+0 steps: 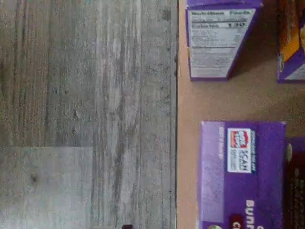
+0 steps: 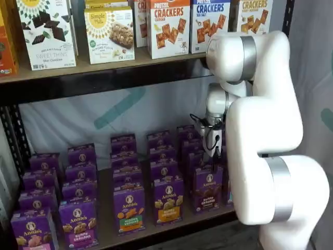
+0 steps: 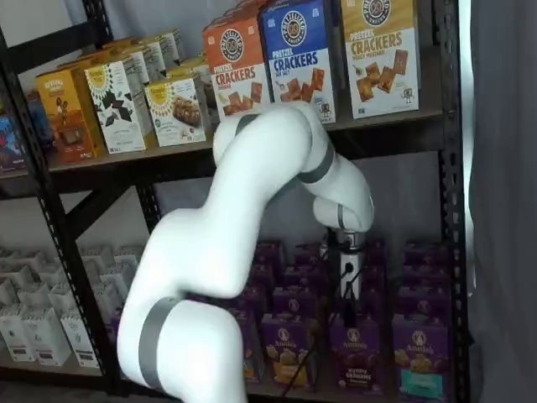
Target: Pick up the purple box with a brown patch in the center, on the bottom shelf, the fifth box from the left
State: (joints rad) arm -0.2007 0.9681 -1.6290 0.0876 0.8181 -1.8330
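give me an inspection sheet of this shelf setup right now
surface: bottom shelf, a tan board in a black frame, stocked in rows.
job's things: purple box with the brown cookie picture stands upright at the shelf's front edge, also seen at; not gripped.
clutter: more purple boxes fill the rows beside and behind it; cracker boxes on the shelf above.
pincer: pincer hangs level with the purple box, black fingers seen side-on, set wide, holding nothing.
cables: a black cable loops at the wrist.
surroundings: grey plank floor in front of the shelf.
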